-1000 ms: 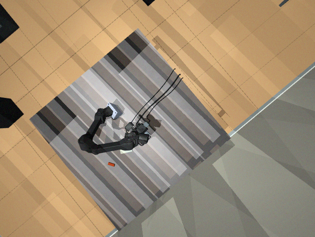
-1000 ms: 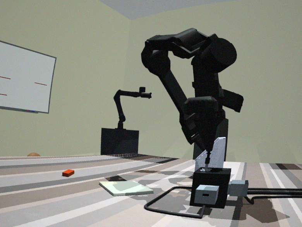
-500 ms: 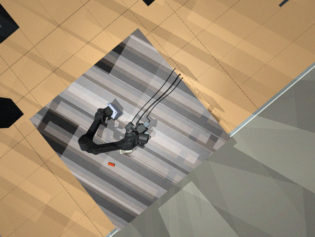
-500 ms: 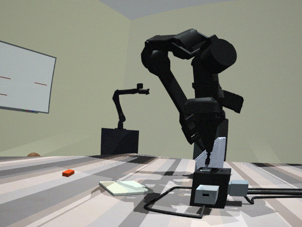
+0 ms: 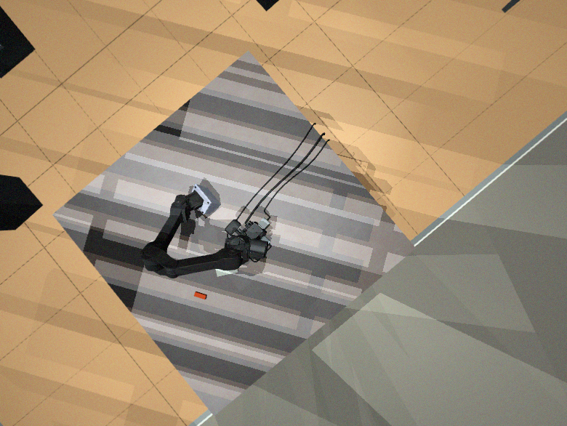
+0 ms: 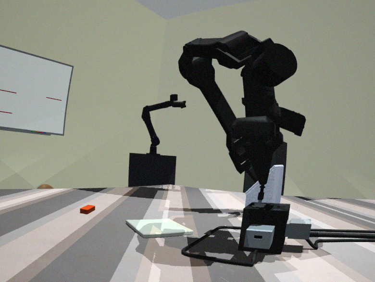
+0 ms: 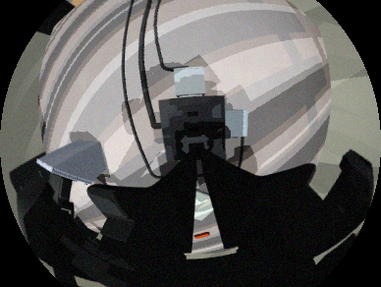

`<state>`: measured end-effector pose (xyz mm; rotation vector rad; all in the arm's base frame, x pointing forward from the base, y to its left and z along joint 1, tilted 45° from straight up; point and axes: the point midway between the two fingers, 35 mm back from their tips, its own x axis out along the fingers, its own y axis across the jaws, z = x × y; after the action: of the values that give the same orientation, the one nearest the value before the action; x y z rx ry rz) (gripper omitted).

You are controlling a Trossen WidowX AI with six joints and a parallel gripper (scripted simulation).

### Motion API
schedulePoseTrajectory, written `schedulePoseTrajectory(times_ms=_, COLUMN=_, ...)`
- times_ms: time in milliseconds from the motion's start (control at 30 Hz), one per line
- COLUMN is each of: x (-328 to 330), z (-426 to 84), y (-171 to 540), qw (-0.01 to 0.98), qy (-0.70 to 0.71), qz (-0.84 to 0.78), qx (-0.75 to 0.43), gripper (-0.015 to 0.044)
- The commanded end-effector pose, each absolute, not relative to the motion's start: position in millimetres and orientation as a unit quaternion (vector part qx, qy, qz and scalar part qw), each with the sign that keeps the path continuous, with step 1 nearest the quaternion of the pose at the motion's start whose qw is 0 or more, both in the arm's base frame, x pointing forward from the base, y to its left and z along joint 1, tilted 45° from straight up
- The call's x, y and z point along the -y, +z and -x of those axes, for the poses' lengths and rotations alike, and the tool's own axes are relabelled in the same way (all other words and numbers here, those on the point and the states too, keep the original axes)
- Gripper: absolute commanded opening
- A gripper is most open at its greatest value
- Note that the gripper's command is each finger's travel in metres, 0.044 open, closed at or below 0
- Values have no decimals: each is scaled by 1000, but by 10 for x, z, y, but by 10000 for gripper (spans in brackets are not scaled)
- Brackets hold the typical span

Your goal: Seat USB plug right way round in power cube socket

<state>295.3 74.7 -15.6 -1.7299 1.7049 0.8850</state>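
Observation:
The black power cube (image 6: 263, 216) (image 7: 169, 105) stands on the striped table; the arm mostly covers it in the top view. My gripper (image 6: 263, 183) (image 7: 197, 153) points down just above the cube's top and is shut on the small dark USB plug (image 6: 261, 193). The plug stands nearly upright, leaning slightly. A short bit of its pale metal end shows at the cube's top, toward the left side in the exterior view. How deep the end sits and which way round it faces cannot be told. The fingers and shadow hide the socket in the wrist view.
Grey adapters (image 6: 298, 228) (image 7: 189, 81) (image 7: 237, 123) sit against the cube's sides, with black cables (image 5: 293, 171) (image 6: 342, 234) running off. A pale green slab (image 6: 157, 225) and an orange block (image 5: 200, 295) (image 6: 87, 209) lie nearby. A grey-white bracket (image 5: 203, 199) (image 7: 81, 159) stands by the arm's base.

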Motion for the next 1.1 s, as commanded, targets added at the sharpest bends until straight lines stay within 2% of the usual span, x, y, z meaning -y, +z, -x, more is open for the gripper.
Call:
schedulePoseTrajectory(times_ms=0, x=-736, z=-2946, y=-166, qw=272, qy=330, qz=644, qx=-634, gripper=0)
schedulePoseTrajectory(times_ms=1067, x=-708, z=-2946, y=-193, qw=272, qy=330, qz=644, qx=-634, gripper=0)
